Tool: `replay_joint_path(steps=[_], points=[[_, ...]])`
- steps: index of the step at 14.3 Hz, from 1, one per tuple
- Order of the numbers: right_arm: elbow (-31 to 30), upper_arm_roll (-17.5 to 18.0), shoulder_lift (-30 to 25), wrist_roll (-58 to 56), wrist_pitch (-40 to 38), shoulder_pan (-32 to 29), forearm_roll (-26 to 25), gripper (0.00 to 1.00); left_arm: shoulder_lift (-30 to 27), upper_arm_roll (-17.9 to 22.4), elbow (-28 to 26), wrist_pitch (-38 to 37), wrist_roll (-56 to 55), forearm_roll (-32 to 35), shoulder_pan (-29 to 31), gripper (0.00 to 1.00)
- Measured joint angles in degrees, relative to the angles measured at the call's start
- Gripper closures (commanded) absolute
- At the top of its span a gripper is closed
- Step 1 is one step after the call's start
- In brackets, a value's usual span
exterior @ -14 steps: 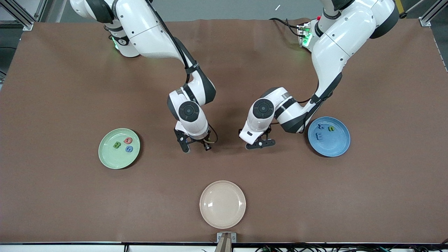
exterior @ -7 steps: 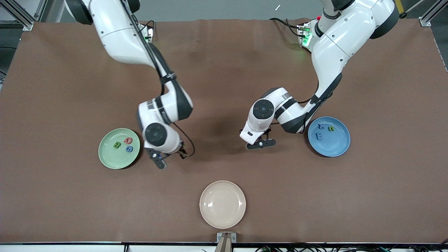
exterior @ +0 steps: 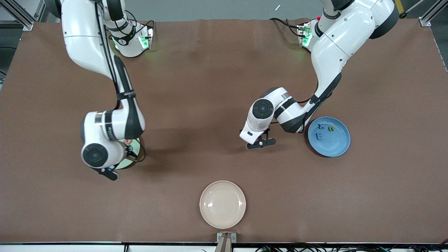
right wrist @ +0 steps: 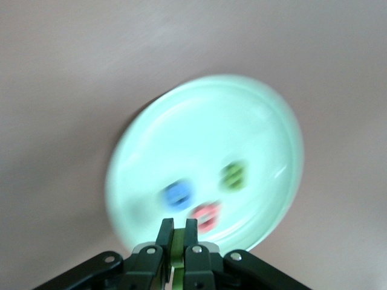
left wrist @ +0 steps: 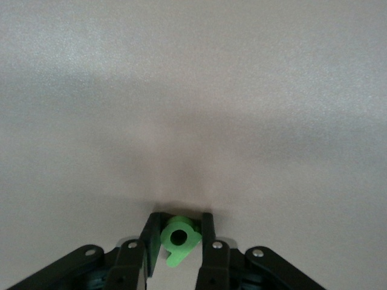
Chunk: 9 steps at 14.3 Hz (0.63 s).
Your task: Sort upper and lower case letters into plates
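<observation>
Front view: both grippers are carrying green letters, the right one over the mint green plate (exterior: 134, 148).

The right gripper (right wrist: 179, 240) is pinching a thin green letter (right wrist: 176, 249) over that plate's rim, above the blue (right wrist: 178, 193), pink-red (right wrist: 206, 212) and green (right wrist: 233, 174) letters. The left gripper (left wrist: 179, 234) is clamping a green 9-like letter (left wrist: 179, 239) low over bare table, between the plates. The sky blue plate (exterior: 336, 144), toward the left arm's end, is holding three letters (exterior: 320, 135).
</observation>
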Motion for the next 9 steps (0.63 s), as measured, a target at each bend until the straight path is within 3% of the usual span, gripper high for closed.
replay_joint_path(steps=[2,5,6,8,9], points=[[-0.7,-1.7,0.0,-7.1,0.0,-1.6,-1.4,1.00,0.0,0.0,0.0,0.0,-0.2,0.0,0.0,0.89],[-1.4,-1.6,0.2,-9.1,-0.1,-2.3,-4.5,0.99,-0.3,0.1,0.1,-0.2,-0.3,0.0,0.3,0.89],[-1.6,-1.4,0.5,-9.1,0.0,-2.1,-4.5,0.87,-0.6,0.2,0.3,-0.7,-0.3,0.0,0.7,0.89],[-1.7,-1.1,1.0,-9.0,0.0,-1.7,-4.5,0.00,-2.7,0.1,0.6,-3.9,0.6,0.1,2.2,0.89],[-1.7,-1.1,1.1,-9.0,0.1,-1.6,-4.5,0.00,-4.3,-0.2,0.5,-5.7,2.3,0.1,3.5,0.89]])
